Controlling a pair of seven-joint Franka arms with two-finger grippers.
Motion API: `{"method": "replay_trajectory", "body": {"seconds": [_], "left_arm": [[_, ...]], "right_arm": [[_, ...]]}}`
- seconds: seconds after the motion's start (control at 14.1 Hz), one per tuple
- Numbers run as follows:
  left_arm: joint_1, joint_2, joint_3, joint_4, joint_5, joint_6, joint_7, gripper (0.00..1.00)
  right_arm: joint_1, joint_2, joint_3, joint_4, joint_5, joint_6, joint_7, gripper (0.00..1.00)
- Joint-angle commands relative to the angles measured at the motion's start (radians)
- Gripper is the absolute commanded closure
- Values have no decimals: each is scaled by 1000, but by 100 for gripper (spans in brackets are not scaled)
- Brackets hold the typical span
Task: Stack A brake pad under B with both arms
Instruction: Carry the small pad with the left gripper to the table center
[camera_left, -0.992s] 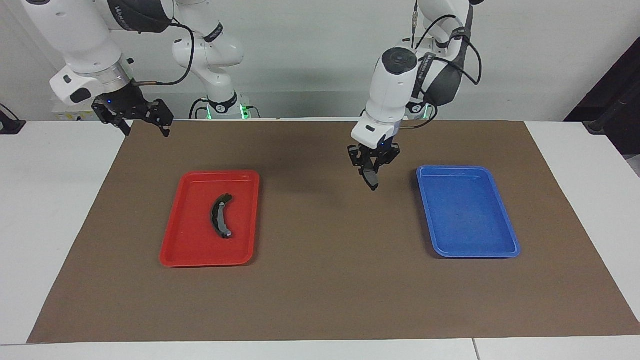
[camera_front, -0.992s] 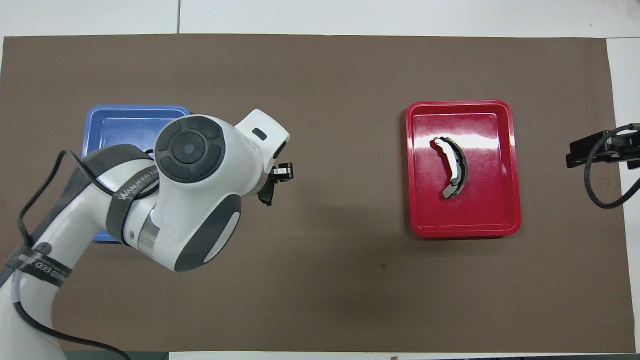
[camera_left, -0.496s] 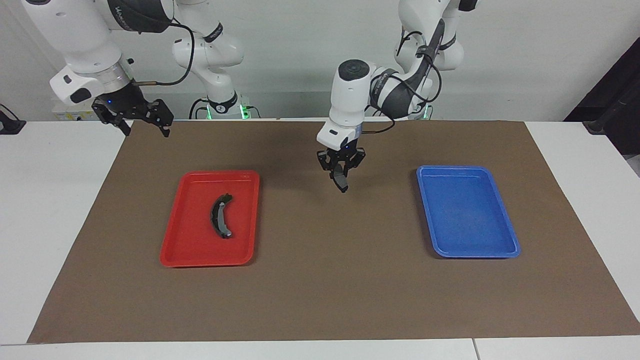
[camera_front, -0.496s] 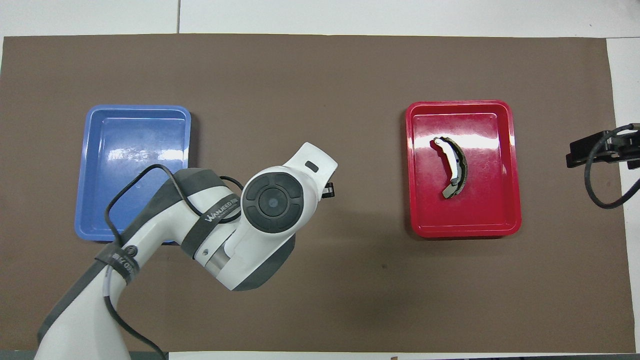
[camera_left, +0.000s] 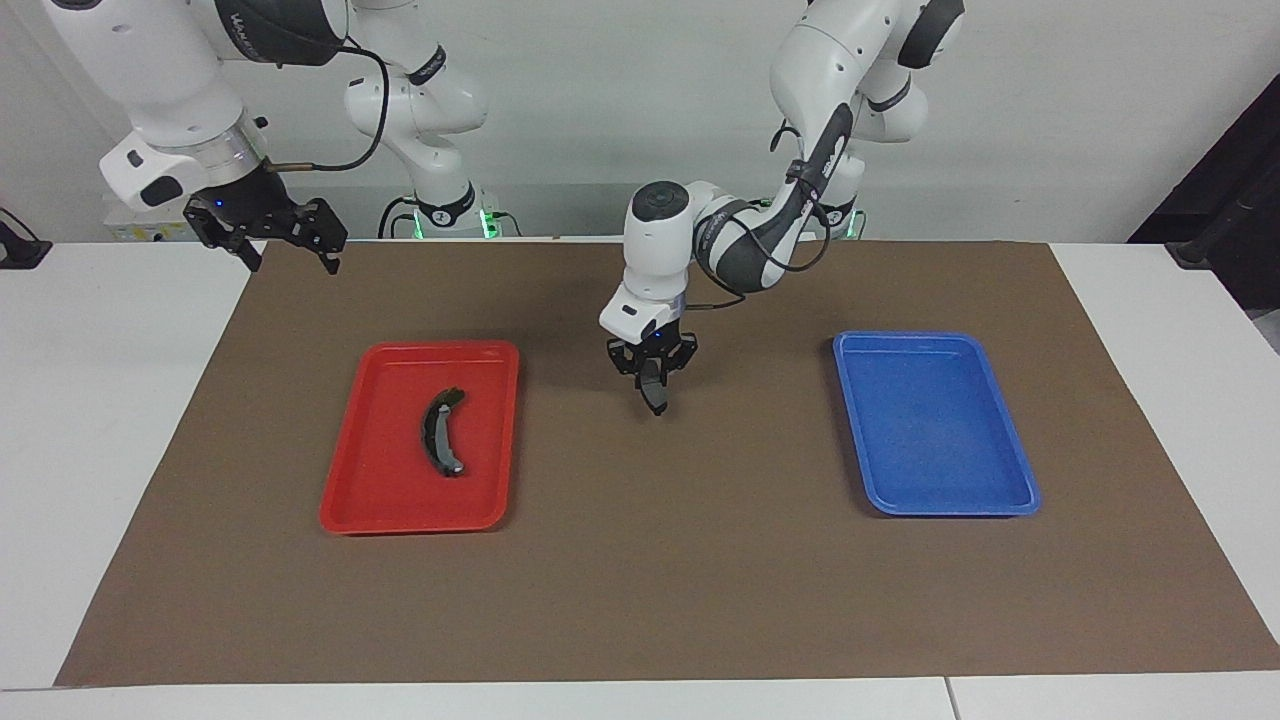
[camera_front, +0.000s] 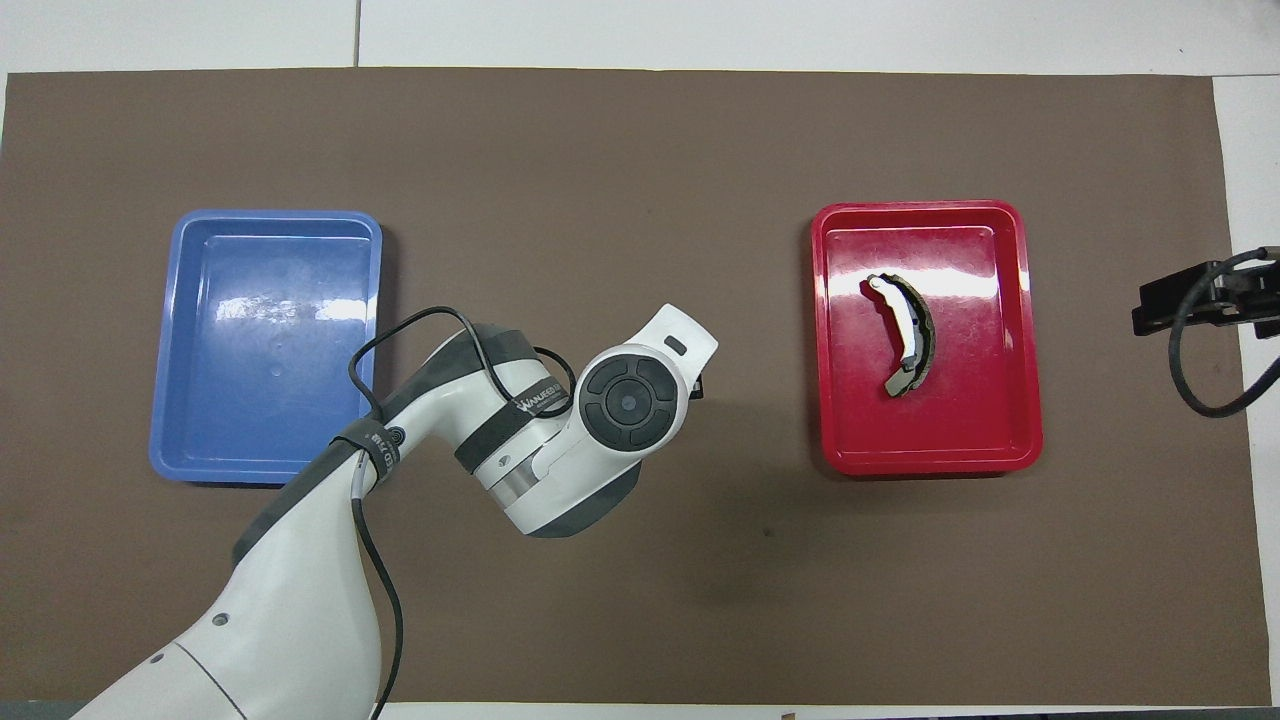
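Over brown mat (camera_left: 640, 560): pincer-held A brake pad (camera_left: 653, 392).

The only text that can be read is a white brand name on the dark bands of the arms. On the left arm (camera_front: 520, 405) in the overhead view it looks like "WANJEED", with some small signs after it that are not clear. The band high on the right arm (camera_left: 250, 20) shows similar letters, cut off.

Left hand (camera_left: 652, 385) with A brake pad (camera_left: 654, 394) shifted from beside blue tray (camera_left: 1008, 430) toward red tray (camera_left: 355, 470), lower over brown mat (camera_left: 680, 560)
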Motion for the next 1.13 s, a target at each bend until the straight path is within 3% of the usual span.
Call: {"method": "replay_trajectory", "body": {"seconds": [0.0,0.78,1.06], "left_arm": [[-8,34,2,42,23,11,-12,99],[-30,72,4,50,26,27,-15,99],[-30,72,5,44,26,37,-16,74]], "right_arm": [[-3,-4,0,2,20,1,-13,0],[-3,-4,0,1,20,-1,-16,0],[-3,-7,0,-5,20,-5,-21,0]]}}
